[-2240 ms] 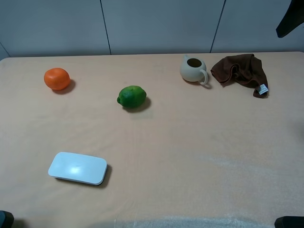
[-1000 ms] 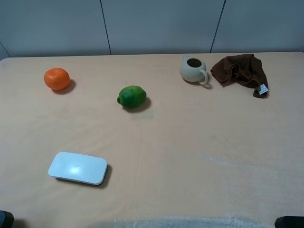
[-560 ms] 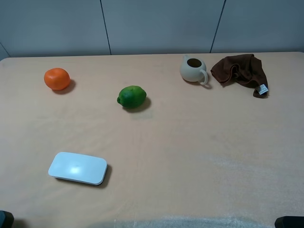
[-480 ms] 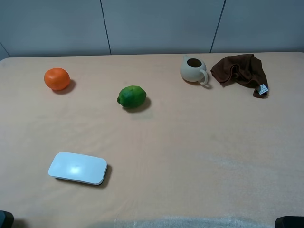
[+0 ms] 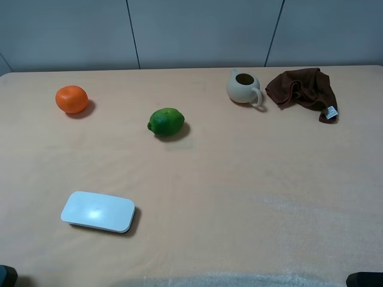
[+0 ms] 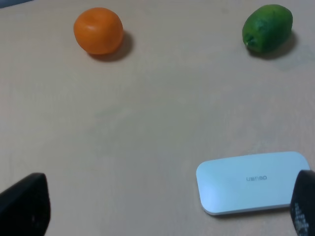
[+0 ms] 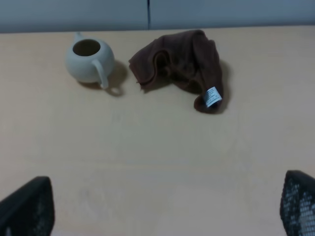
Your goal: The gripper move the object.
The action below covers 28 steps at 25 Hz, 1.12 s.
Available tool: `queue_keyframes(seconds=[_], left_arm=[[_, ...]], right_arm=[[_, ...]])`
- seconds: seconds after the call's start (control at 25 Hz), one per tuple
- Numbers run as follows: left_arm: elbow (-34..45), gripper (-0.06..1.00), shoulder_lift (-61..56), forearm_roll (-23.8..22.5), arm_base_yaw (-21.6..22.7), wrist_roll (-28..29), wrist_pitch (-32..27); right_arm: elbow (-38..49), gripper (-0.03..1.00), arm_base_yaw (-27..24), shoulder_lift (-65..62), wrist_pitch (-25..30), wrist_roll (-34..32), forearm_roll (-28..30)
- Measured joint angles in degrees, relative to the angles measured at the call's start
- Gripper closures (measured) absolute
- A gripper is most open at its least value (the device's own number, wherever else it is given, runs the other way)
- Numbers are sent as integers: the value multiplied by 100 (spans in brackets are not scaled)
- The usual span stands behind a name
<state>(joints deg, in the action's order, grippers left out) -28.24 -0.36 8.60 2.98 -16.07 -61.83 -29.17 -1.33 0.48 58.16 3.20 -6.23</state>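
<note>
On the tan table lie an orange [image 5: 72, 99] at the far left, a green lime [image 5: 166, 121] near the middle, a white flat box [image 5: 97, 211] at the front left, a cream teapot [image 5: 243, 88] and a crumpled brown cloth [image 5: 303, 89] at the far right. My left gripper [image 6: 162, 216] is open and empty, high over the front left, with the white box [image 6: 252, 181] just ahead of one finger. My right gripper [image 7: 162, 211] is open and empty at the front right, well short of the teapot [image 7: 89, 61] and cloth [image 7: 179, 64].
A grey panelled wall [image 5: 197, 33] stands behind the table's far edge. In the exterior view only dark tips of the arms show at the bottom corners. The left wrist view also shows the orange [image 6: 98, 30] and the lime [image 6: 267, 27].
A dark shape at the top right corner of the exterior view has left the picture. No object on the table has moved.
</note>
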Motion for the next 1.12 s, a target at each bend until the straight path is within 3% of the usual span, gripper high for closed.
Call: queue_keyframes(seconds=[0.4,1.12], left_arm=[[0,-5,0,0,0,0,0],[0,-5,0,-5,0,0,0]], right_arm=[[99,27,0,-77,48,-949,1029],[99,27,0,-77,42,-1028,1072]])
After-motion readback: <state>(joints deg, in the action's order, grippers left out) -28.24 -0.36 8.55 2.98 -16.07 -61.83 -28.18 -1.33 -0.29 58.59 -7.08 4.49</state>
